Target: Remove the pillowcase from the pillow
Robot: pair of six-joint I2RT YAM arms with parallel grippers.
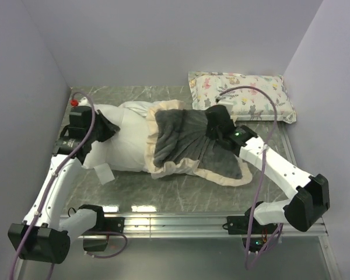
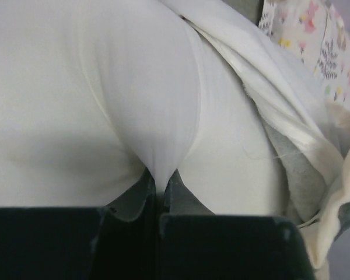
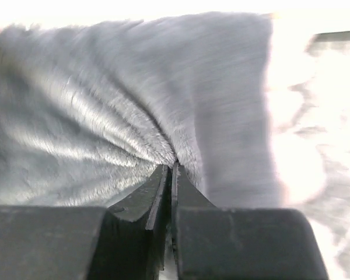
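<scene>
Left gripper (image 2: pixel 161 185) pinches a pillow (image 2: pixel 76 105) fold between its tips; right gripper (image 3: pixel 170 170) clamps grey pillowcase (image 3: pixel 105 99) plush likewise.

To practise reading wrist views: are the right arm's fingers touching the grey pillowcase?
Touching. The right wrist view shows the fingers pinched shut on a fold of the pillowcase.

Lab booth: blank walls (image 1: pixel 163 35), marbled table (image 1: pixel 134 93).
</scene>
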